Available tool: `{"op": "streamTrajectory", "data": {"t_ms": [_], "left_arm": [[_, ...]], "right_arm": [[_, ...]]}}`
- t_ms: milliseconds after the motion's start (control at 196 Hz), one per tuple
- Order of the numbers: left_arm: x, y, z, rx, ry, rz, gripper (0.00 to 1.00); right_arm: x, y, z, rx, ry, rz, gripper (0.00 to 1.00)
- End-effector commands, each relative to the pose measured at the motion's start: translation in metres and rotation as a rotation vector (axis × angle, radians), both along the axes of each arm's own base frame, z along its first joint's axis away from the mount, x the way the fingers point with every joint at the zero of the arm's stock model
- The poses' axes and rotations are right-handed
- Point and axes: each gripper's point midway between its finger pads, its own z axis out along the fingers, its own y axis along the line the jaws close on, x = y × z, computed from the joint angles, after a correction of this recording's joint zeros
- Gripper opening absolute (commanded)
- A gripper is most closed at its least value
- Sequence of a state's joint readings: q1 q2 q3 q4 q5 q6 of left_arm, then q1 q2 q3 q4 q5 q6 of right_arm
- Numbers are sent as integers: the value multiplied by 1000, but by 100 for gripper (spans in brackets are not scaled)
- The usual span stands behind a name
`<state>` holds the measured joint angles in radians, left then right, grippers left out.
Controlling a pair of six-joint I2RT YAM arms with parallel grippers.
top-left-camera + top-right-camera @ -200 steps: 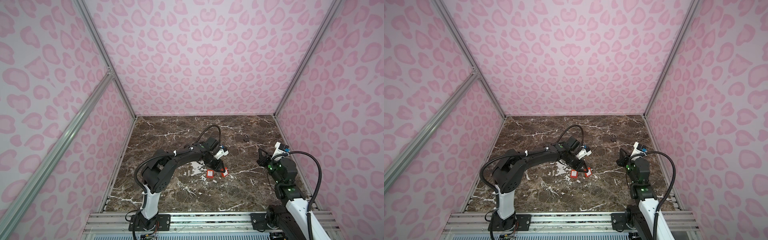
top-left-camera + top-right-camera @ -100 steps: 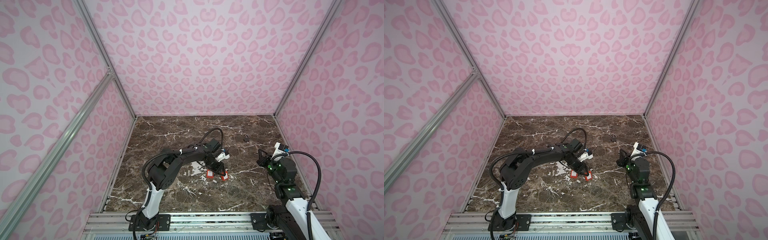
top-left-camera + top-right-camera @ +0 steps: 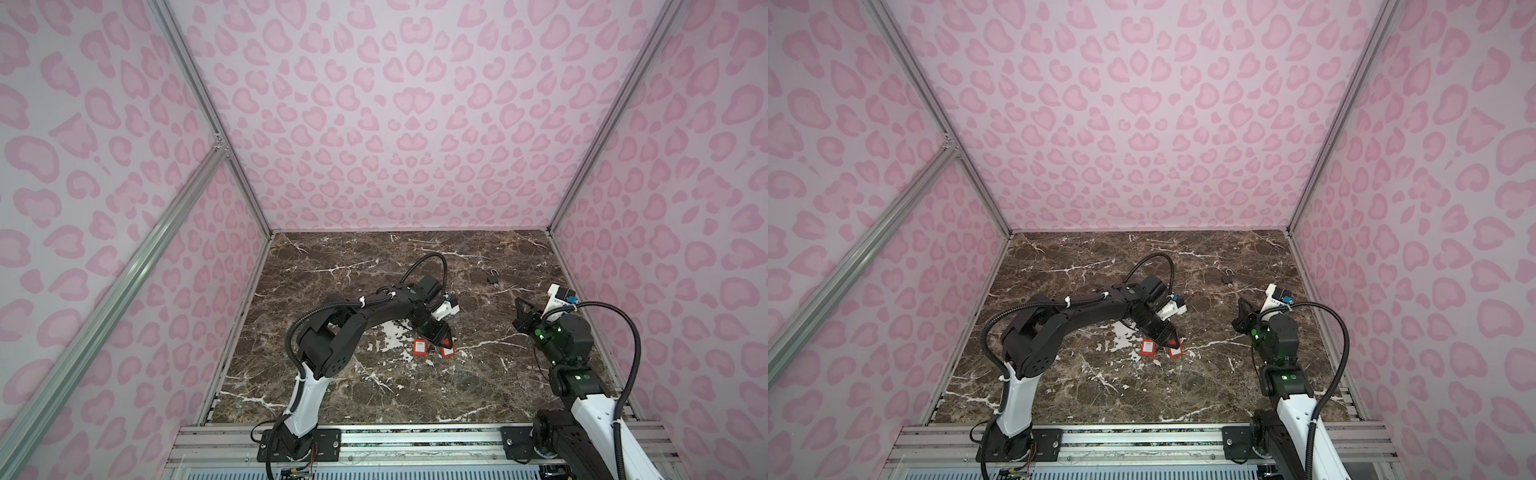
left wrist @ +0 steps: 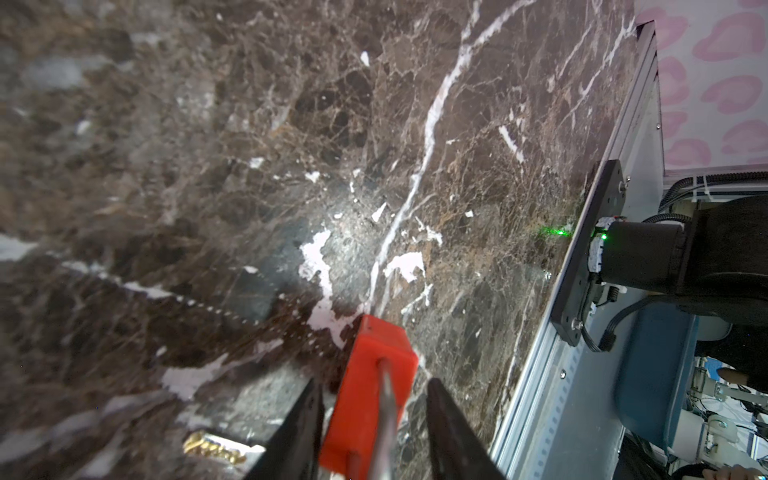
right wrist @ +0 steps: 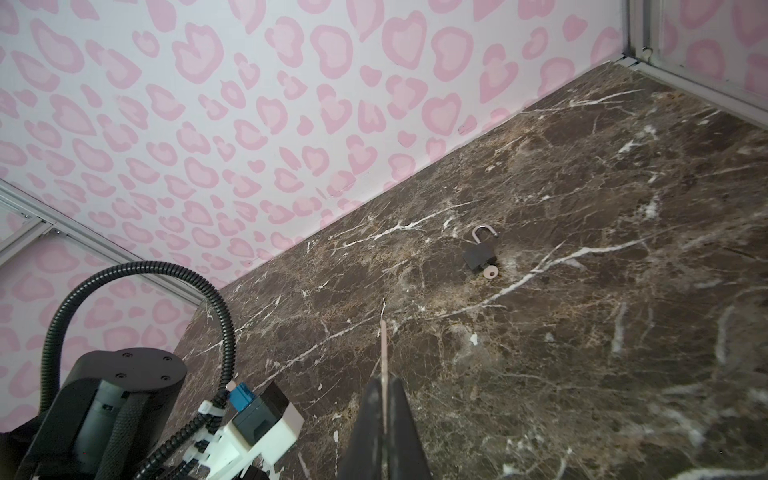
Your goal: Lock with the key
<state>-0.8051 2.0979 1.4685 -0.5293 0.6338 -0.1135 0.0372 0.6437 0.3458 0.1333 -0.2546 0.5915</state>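
The left gripper (image 4: 374, 381) is down at the table (image 3: 374, 395) with its jaws apart, one on either side of a red padlock (image 4: 363, 357). There is clear space between the padlock and one jaw, so nothing is being squeezed. The padlock lies on the marble, its silver shackle running back between the jaws. A second red padlock (image 3: 420, 347) lies just beside it.

Well away from the red padlock, toward the back wall and the right side, a black padlock (image 5: 480, 253) lies flat. Its shackle is sprung open and a key (image 5: 490, 272) with a pale head sits in its keyhole.

The right gripper (image 5: 384, 380) hangs above the table, well apart from the red padlock and nearer the black one. Its jaws are pressed together on a thin pale strip (image 5: 384, 345) that pokes out; I cannot tell what it is.
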Motion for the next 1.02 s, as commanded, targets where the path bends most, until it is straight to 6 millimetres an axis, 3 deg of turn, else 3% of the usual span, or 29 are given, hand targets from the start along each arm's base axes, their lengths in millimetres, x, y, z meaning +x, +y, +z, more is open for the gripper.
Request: {"op": "streamTrajectory", "data": {"t_ms": [0,1014], "left_arm": [[1,1,-3,17,6,-2,47],[37,4,0,102,-82,97,54]], "right_arm": [[2,0,11,-5,-37,0,0],[-2,1,4,3,-23,12,0]]}}
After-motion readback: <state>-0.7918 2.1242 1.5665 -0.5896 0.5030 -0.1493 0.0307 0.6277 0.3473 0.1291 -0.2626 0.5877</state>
